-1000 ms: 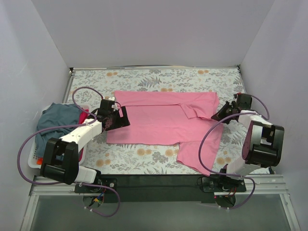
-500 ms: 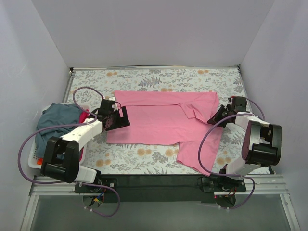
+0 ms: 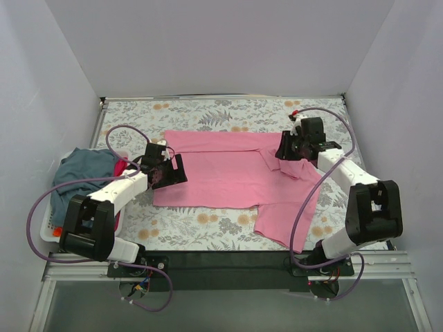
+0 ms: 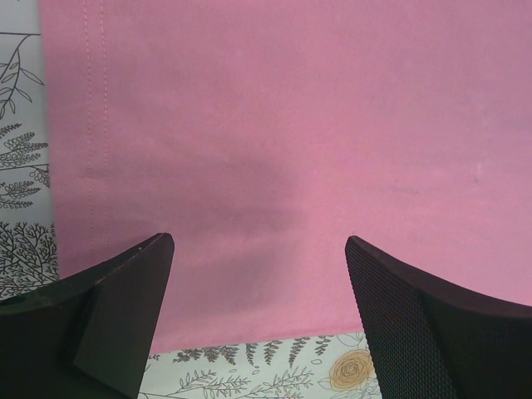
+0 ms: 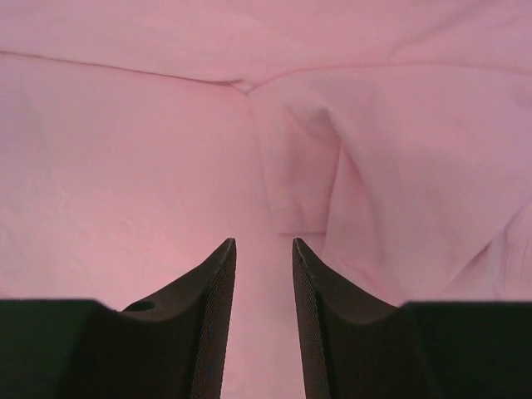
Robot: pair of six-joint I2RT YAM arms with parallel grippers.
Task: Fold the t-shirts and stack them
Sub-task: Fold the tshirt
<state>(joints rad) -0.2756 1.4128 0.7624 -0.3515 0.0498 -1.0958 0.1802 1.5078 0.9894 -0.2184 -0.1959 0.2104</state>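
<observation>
A bright pink t-shirt (image 3: 221,169) lies spread flat on the floral table, its right part folded over in creases (image 5: 332,166). My left gripper (image 3: 173,171) hovers at the shirt's left edge with its jaws wide open and empty; in the left wrist view (image 4: 258,241) the pink hem (image 4: 249,324) runs between the fingers. My right gripper (image 3: 285,151) is over the shirt's right part by the folded sleeve, with its jaws a narrow gap apart (image 5: 263,241) and nothing between them. A slate blue-grey shirt (image 3: 79,173) and a red one (image 3: 122,168) lie in the basket.
A white laundry basket (image 3: 50,229) stands at the left table edge beside the left arm. Purple cables (image 3: 304,200) loop from both arms over the table. White walls close in the table on three sides.
My right arm has swung from the shirt's right edge inward and farther back, and now sits over the folded sleeve. The left arm has not moved.
</observation>
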